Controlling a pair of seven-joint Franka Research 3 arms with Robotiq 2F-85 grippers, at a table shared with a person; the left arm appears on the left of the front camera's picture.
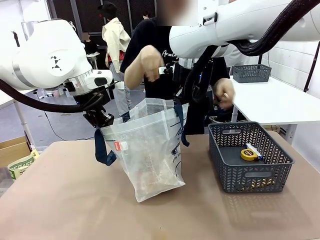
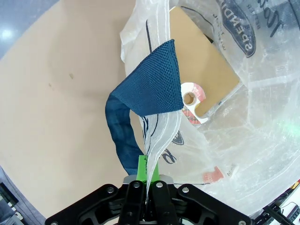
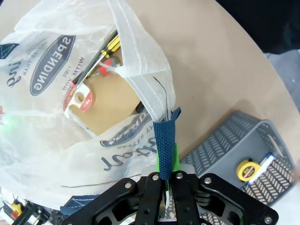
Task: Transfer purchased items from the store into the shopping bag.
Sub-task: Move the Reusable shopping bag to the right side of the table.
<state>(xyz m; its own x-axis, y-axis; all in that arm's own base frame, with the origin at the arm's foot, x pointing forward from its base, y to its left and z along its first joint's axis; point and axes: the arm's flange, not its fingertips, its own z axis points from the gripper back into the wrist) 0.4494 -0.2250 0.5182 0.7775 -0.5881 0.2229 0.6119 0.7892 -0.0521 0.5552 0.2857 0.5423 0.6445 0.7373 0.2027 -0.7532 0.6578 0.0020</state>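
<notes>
The bag (image 1: 150, 150) is translucent white plastic film, crinkled and faintly glossy; its strap (image 2: 152, 86) is coarse navy woven cloth, matt. The pack (image 2: 201, 65) inside is smooth tan card. The basket (image 1: 235, 176) is matt dark grey moulded plastic, the tape measure (image 1: 247, 154) glossy yellow plastic, the table (image 1: 65, 200) smooth matt tan, the arm (image 1: 45, 55) glossy white.

You're looking across a tan worktop (image 1: 60, 200). Past its right end, a white worktop (image 1: 280, 102) carries a small grey openwork basket (image 1: 251, 73). At the left edge, a cardboard box (image 1: 12, 152) sits on the floor.

Translucent white bag (image 1: 150, 160), navy handles (image 1: 101, 150)
</notes>
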